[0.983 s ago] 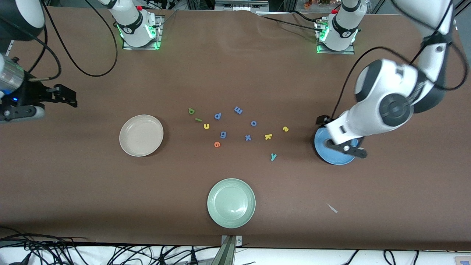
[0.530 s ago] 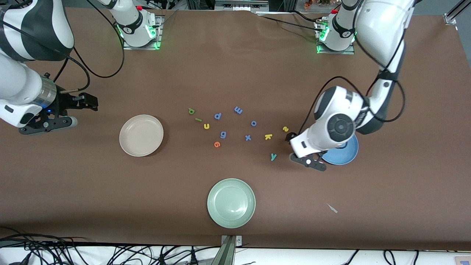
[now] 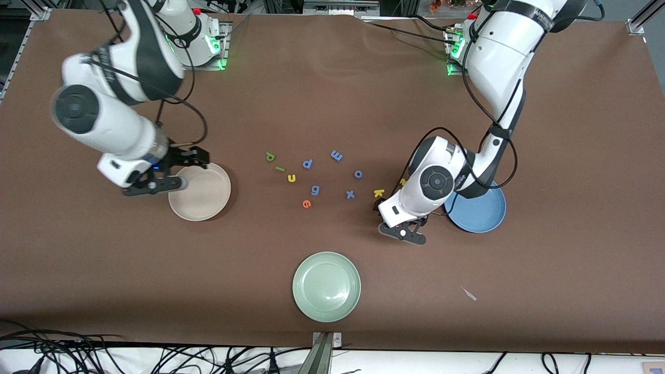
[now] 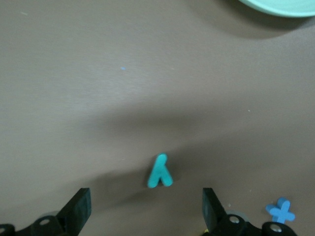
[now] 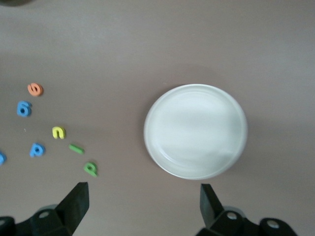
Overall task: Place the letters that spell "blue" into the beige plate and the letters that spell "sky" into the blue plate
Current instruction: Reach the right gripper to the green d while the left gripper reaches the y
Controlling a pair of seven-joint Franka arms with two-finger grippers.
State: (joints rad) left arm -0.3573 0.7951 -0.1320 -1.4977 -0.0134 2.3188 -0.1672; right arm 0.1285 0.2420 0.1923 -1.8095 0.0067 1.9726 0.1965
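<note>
Since a second ago both arms have swung inward. The right pincer point(image 3: 171, 174), fingers spread and empty, now hangs over the rim of the beige plate point(image 3: 200, 200), which holds nothing. Green b point(image 3: 269, 156), l point(image 3: 280, 169), yellow u point(image 3: 291, 178) and orange e point(image 3: 306, 203) lie untouched on the worktop beside it. The left pincer point(image 4: 145, 209), spread, has left the blue plate point(image 3: 480, 215) and hovers over the teal y point(image 4: 160, 172), a small flat foam piece; a first pick looks imminent.

Letters point(image 3: 311, 176) lie scattered mid-table — between the beige plate point(image 3: 199, 191) and the blue plate point(image 3: 478, 210). A third plate point(image 3: 326, 286) sits nearer the front camera.
</note>
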